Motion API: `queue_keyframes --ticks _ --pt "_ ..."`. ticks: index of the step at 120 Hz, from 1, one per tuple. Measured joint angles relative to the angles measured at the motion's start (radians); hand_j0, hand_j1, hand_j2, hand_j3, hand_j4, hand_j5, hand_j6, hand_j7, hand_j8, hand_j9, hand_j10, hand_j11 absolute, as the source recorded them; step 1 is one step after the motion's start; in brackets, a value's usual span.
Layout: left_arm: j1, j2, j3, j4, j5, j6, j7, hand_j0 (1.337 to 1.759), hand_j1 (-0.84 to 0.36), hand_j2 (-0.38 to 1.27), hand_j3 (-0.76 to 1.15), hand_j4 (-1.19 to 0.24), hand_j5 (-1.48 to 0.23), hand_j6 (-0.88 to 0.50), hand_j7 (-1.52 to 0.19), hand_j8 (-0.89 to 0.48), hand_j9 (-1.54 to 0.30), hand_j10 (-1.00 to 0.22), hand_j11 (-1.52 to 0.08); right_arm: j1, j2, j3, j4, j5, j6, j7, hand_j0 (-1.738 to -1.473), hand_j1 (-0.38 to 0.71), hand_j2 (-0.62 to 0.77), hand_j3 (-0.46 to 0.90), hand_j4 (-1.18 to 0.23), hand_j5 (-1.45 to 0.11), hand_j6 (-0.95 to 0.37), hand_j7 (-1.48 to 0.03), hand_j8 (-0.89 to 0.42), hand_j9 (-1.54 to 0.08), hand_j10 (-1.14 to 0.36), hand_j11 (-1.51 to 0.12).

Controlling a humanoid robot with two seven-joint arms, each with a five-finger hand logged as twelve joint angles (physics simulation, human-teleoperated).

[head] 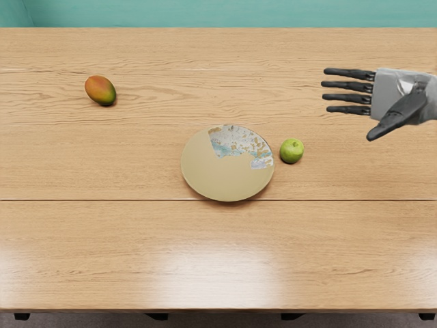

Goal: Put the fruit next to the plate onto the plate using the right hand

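Starting at our near edge: the wooden table (218, 273) takes up pretty much the whole view, with a soft glare patch on the nearest plank and a few small dark feet (157, 316) peeking out under the front edge. A thin seam runs side to side across the boards, and the near rim of the plate sits right about on it.

The plate (218, 174) is round, tan and lying flat around the middle of the table. It's got a blotchy blue-and-white patch toward its 1 o'clock side, and the rest is plain.

The fruit we care about is the green apple (291, 150). It's at the plate's 3 o'clock, just beside the rim, with a small strip of wood showing between the two. It's sitting on the wood, not on the plate.

Farther back, at roughly 2 o'clock from the apple, the right hand (386, 96) comes in from the right edge, well apart from the apple. Its four fingers (348, 85) are stretched out straight toward 9 o'clock with small gaps between them, and the thumb (396, 117) angles down toward 7 o'clock. So it's wide open with nothing in its grip. We can't tell how high above the table it is.

Way over at the plate's 10 o'clock there's a mango (100, 90), orange-red going green, lying on its own well away from everything else. Past the table's far edge we get a strip of teal wall (218, 12).
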Motion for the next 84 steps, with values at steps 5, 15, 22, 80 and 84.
queue_keyframes --ticks 5,15,22,80,84 --pt "0.000 0.000 0.000 0.000 0.000 0.000 0.000 1.658 0.35 0.00 0.00 0.00 0.00 0.00 0.00 0.00 0.00 0.00 0.00 0.000 0.004 0.000 0.001 -0.006 0.000 0.000 -1.658 -0.33 0.00 0.00 -0.02 -0.02 -0.01 -0.02 -0.02 -0.02 -0.02 -0.02" --pt "0.000 0.000 0.000 0.000 0.000 0.000 0.000 1.658 0.35 0.00 0.00 0.00 0.00 0.00 0.00 0.00 0.00 0.00 0.00 0.001 -0.001 0.001 0.002 -0.012 0.000 0.000 -1.658 -0.33 0.00 0.00 -0.02 -0.02 -0.02 -0.02 -0.02 -0.02 -0.02 -0.02" --pt "0.000 0.000 0.000 0.000 0.000 0.000 0.000 1.658 0.35 0.00 0.00 0.00 0.00 0.00 0.00 0.00 0.00 0.00 0.00 0.004 -0.028 0.000 0.015 -0.031 0.000 0.000 -1.658 -0.33 0.00 0.00 -0.02 -0.03 -0.02 -0.03 -0.02 -0.03 -0.02 -0.03" --pt "0.000 0.000 0.000 0.000 0.000 0.000 0.000 1.658 0.35 0.00 0.00 0.00 0.00 0.00 0.00 0.00 0.00 0.00 0.00 0.332 0.088 -0.421 0.425 -0.598 -0.810 -0.082 -1.658 -0.29 -0.01 0.00 -0.05 -0.06 -0.05 -0.06 -0.05 -0.06 -0.05 -0.06" --pt "0.000 0.000 0.000 0.000 0.000 0.000 0.000 1.658 0.35 0.00 0.00 0.00 0.00 0.00 0.00 0.00 0.00 0.00 0.00 0.350 0.120 -0.459 0.424 -0.638 -0.846 -0.083 -1.658 -0.29 -0.01 0.00 -0.05 -0.06 -0.05 -0.06 -0.05 -0.06 -0.05 -0.06"
